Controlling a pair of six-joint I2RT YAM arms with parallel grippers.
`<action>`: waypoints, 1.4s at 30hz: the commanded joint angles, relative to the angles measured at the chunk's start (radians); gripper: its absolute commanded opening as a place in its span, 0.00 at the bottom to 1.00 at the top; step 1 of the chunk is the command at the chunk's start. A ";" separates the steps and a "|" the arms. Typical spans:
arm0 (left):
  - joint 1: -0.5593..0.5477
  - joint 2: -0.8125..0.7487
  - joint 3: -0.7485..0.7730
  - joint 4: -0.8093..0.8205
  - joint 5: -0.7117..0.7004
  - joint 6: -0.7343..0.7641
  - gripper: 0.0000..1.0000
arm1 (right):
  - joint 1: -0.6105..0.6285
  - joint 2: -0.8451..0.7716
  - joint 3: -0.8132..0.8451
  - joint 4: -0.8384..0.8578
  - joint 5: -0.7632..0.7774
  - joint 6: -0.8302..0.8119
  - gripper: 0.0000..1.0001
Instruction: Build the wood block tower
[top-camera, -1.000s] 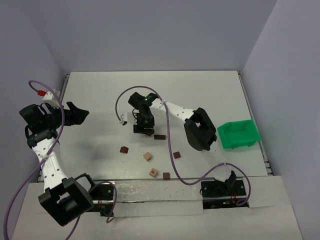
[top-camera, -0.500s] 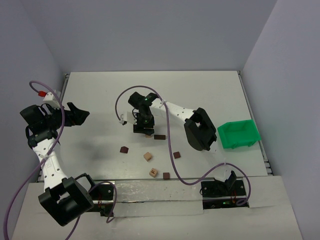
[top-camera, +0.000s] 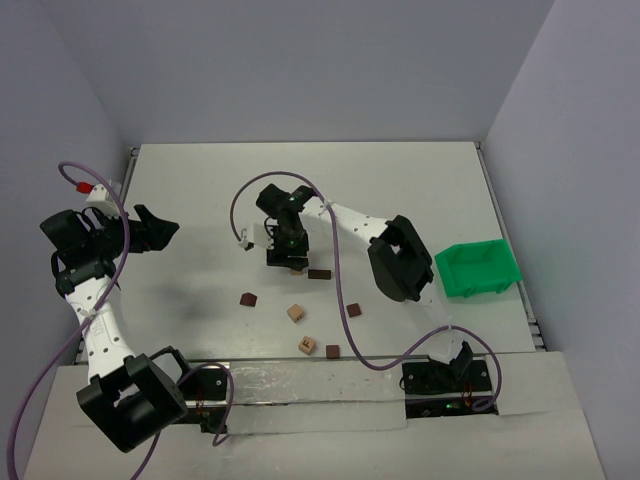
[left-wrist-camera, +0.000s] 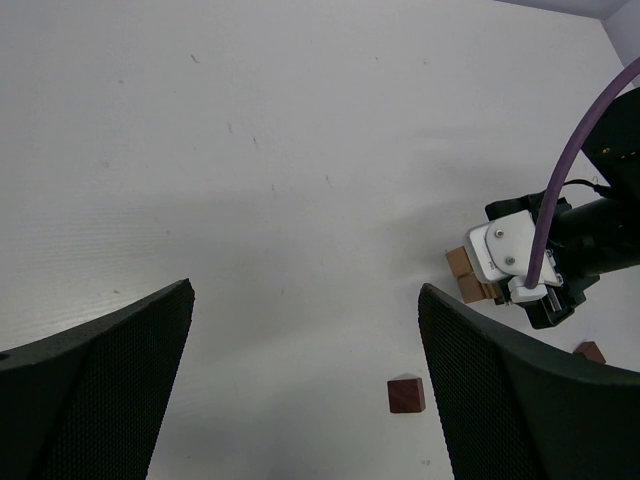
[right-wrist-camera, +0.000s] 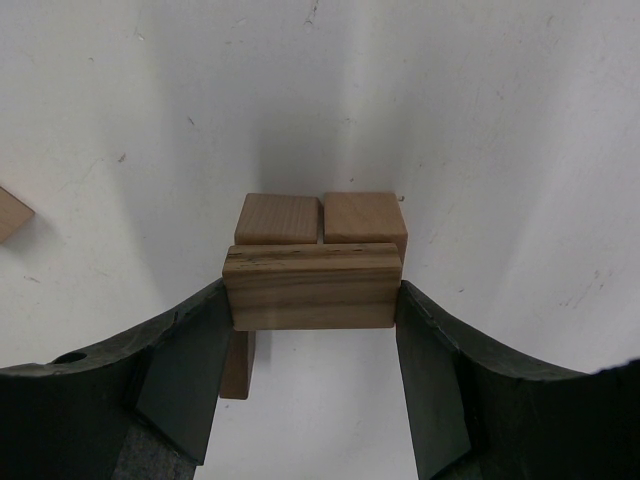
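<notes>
On white table (top-camera: 420, 180), blocks (top-camera: 295, 313); lilac walls (top-camera: 300, 70)

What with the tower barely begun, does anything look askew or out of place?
Nothing stands out: the right gripper holds the tan brick lined up over two tan cubes sitting side by side.

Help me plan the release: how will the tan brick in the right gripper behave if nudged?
The brick looks like solid wood, so probably stiff and light. Its flat faces and square edges suggest it won't roll. The right gripper clamps its ends squarely, so slipping seems unlikely; set across the two cubes, a sideways nudge might slide it.
</notes>
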 joint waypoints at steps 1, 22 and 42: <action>-0.004 -0.006 0.004 0.041 0.010 0.007 0.99 | 0.013 0.013 0.026 0.017 0.003 -0.012 0.67; -0.004 -0.010 0.007 0.041 0.008 0.007 0.99 | 0.022 -0.025 0.032 -0.007 0.024 0.008 1.00; -0.005 -0.058 -0.002 0.049 -0.025 0.017 0.99 | -0.066 -0.446 -0.251 -0.070 0.084 0.020 1.00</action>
